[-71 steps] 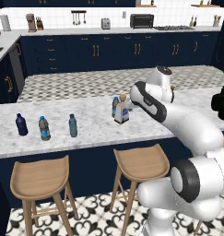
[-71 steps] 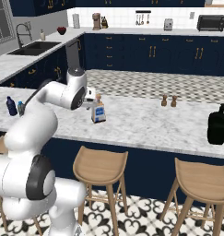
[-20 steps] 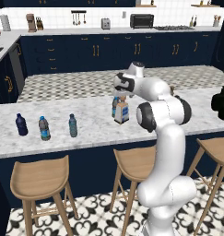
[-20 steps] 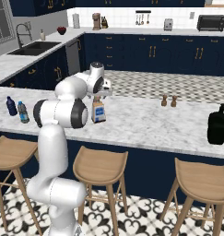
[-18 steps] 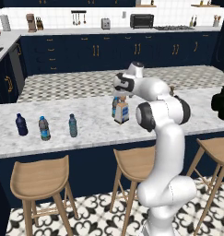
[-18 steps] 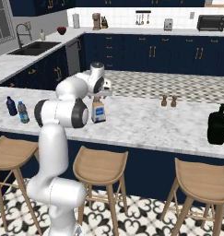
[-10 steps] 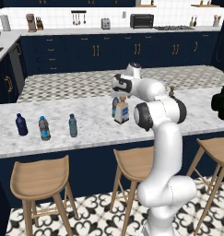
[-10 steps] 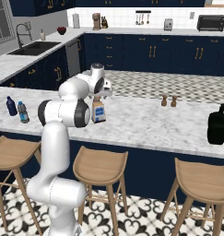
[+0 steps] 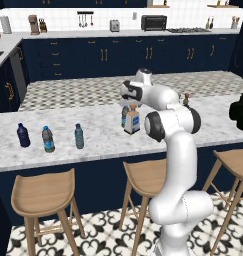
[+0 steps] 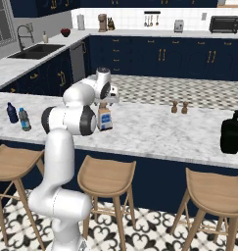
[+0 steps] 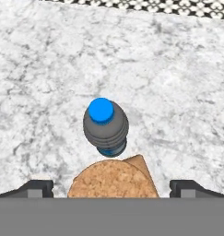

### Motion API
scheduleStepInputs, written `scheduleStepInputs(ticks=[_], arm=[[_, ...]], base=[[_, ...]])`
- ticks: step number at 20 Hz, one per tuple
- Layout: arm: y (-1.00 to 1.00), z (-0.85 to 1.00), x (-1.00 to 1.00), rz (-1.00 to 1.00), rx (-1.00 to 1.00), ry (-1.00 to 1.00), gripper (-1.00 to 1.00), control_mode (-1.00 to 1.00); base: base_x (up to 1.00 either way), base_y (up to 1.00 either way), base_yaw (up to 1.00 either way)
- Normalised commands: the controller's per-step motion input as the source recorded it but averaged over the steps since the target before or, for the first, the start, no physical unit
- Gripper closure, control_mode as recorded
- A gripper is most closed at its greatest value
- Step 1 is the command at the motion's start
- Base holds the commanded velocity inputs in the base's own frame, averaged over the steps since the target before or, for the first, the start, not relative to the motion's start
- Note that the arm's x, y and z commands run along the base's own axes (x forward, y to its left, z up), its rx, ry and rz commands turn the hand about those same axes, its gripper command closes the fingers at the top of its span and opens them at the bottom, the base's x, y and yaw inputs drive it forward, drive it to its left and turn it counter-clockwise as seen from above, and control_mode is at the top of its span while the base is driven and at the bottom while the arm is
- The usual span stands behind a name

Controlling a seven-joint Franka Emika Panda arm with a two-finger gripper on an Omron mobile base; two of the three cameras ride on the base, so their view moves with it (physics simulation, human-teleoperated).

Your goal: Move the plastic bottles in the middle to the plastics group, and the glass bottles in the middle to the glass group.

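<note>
Left base view: the tool [image 9: 129, 98] hangs right over the glass bottle [image 9: 132, 120] mid-desk, a water bottle [image 9: 124, 116] tucked just behind it; toward the desk's left end stand the navy bottle [image 9: 23, 135], a second water bottle [image 9: 48, 139] and the teal bottle [image 9: 79, 136] in a row near the front edge; the black bottle [image 9: 240, 111] sits at the far right end of the marble desk [image 9: 103, 145]. Right base view: same tool above the glass bottle, black bottle by the right end, two small shakers [image 10: 179, 107] toward the back edge. Hand view: looking straight down, fingers [image 11: 36, 188] spread wide apart, the brown stopper between them, the blue-capped bottle just beyond it.
</note>
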Motion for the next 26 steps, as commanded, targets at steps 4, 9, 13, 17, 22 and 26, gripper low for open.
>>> scheduleStepInputs(ticks=[4, 9, 13, 17, 22, 26], arm=[[0.0, -0.22, 0.0, 0.0, -0.03, 0.02, 1.0, -1.0], [-0.08, -0.04, -0.05, 0.0, -0.02, 0.0, 1.0, -1.0], [-0.16, 0.13, -0.23, 0.0, -0.04, 0.0, 1.0, -1.0], [-0.33, 0.37, -0.47, 0.01, -0.09, -0.01, 1.0, -1.0], [-0.41, 0.54, -0.6, 0.0, -0.05, -0.04, 1.0, -1.0], [-0.52, 0.43, -0.69, 0.0, -0.04, -0.02, 1.0, -1.0]], base=[[0.0, 0.0, 0.0], [0.0, 0.0, 0.0], [0.0, 0.0, 0.0], [0.0, 0.0, 0.0], [0.0, 0.0, 0.0], [0.0, 0.0, 0.0]])
